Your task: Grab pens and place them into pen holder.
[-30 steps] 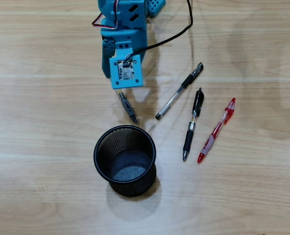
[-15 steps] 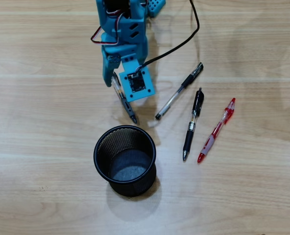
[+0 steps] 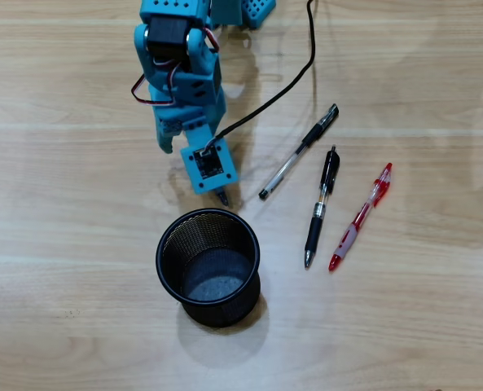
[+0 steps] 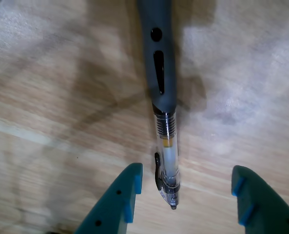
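Note:
In the wrist view a pen [image 4: 163, 73] with a grey grip and clear barrel lies on the wood. Its clear end sits between the fingers of my open gripper [image 4: 186, 170], closer to the left finger [image 4: 129, 187] and touching neither. In the overhead view the blue arm [image 3: 184, 90] and its camera block cover this pen, and only its dark tip [image 3: 222, 197] shows, just above the pen holder [image 3: 158, 257]. That black mesh cup stands upright with no pen in it. Three more pens lie to its right: a clear one [image 3: 298, 152], a black one [image 3: 322, 204] and a red one [image 3: 362, 216].
A black cable [image 3: 286, 81] runs from the arm up and to the right, above the table. Bare wooden table surrounds the holder on the left and below in the overhead view.
The arm has swung left and down in the overhead view. Its camera block now hides most of the grey-grip pen, which lay in plain sight a second ago. The pens and holder have not moved.

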You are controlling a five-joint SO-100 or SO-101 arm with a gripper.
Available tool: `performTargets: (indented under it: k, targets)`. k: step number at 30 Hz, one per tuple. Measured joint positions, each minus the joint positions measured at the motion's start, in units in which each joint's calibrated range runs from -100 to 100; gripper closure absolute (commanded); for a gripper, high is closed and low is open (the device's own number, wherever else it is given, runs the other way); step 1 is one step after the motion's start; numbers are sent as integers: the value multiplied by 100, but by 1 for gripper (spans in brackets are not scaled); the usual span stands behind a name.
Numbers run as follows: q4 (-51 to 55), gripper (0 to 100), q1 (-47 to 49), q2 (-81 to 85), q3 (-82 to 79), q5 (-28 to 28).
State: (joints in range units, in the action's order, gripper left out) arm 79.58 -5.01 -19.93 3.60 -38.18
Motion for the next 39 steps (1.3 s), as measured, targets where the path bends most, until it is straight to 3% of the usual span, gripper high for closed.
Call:
performTargets:
  k: [15, 28, 39]
  targets:
    - [17, 81, 334, -560, 98, 21]
    - [17, 97, 424, -611, 9, -5]
    - [78, 97, 424, -577, -9, 16]
